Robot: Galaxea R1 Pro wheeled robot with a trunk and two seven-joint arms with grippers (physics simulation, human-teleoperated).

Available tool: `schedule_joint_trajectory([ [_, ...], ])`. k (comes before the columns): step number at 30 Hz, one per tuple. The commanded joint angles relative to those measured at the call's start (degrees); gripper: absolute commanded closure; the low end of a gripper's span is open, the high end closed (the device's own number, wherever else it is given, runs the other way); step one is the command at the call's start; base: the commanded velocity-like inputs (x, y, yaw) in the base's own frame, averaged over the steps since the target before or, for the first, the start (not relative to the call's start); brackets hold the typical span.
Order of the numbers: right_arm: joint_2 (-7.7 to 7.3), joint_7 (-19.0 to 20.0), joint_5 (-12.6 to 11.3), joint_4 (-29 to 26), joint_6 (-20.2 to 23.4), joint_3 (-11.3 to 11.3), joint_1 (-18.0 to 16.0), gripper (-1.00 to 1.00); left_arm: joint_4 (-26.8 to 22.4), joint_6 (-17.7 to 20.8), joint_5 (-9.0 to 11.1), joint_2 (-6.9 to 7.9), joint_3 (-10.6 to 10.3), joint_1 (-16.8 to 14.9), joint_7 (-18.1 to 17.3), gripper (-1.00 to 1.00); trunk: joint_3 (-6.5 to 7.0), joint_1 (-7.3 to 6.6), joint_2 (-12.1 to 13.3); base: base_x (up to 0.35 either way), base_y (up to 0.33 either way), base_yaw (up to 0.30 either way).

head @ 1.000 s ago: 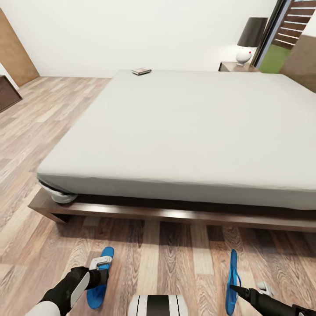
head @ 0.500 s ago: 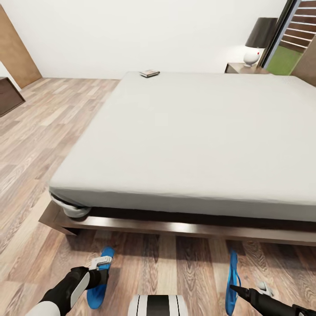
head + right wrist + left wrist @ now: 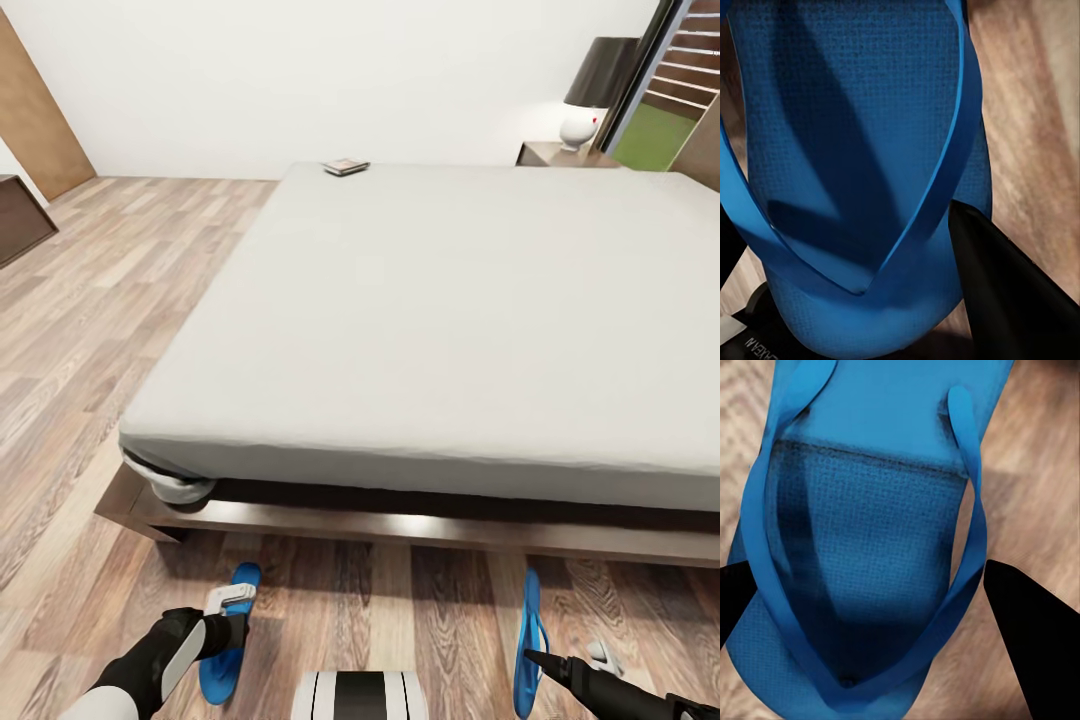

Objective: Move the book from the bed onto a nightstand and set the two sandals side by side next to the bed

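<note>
Sandals first: left sandal (image 3: 228, 635) hangs at the left gripper (image 3: 232, 603), right sandal (image 3: 530, 645) at the right gripper (image 3: 560, 662), both just above the wood-plank floor (image 3: 100, 330) in front of the bed (image 3: 440, 330). Left wrist view: dark fingers (image 3: 1024, 619) sit either side of the blue sole (image 3: 870, 555), pinching it across the strap end. Right wrist view: one finger (image 3: 1009, 289) presses the sole's edge (image 3: 847, 150); this gripper also looks pinched on its sandal. Right sandal is tipped on edge in the head view, left one lies flatter.

Step in hand, by my reading: sandal placement beside the bed. The two are well apart, so the next move calls for bringing them together, parallel, soles down, near the bed frame (image 3: 400, 520), then letting go.

Book (image 3: 346, 167) lies at the far corner of the mattress, untouched. Nightstand (image 3: 555, 154) with a lamp (image 3: 595, 95) stands beyond the far side, near the window. Reaching the book means driving round the bed's left side; floor there looks open. Dark furniture (image 3: 20, 215) sits by the left wall.
</note>
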Motion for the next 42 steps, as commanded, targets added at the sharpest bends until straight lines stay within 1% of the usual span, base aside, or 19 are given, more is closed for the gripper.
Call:
schedule_joint_trajectory([
  [1, 0.02, 0.2, 0.0, 0.0, 0.6, -0.4, 0.0, 1.0, -0.1, 0.2, 0.5, 0.04, -0.4, 0.0, 0.1, 1.0, -0.27, 0.01, 0.0, 0.0, 0.0, 0.0],
  [33, 0.03, 0.2, 0.0, 0.0, 0.6, -0.4, 0.0, 1.0, -0.1, 0.0, 0.3, 0.16, -0.4, 0.0, 0.0, 1.0, -7.35, 0.84, -0.5, 0.0, 0.0, 0.0],
  [38, 0.03, 0.2, 0.0, 0.0, 0.5, -0.4, 0.0, 1.0, -0.1, -1.1, 0.3, 0.18, -0.4, 0.0, 0.0, 1.0, -7.35, 0.84, -0.5, 0.0, 0.0, 0.0],
  [42, 0.03, 0.2, 0.0, 0.0, 0.6, -0.4, 0.0, 1.0, -0.1, -5.6, 0.3, 0.24, -0.3, 0.0, 0.1, 1.0, -7.35, 0.84, -0.5, 0.0, 0.0, 0.0],
])
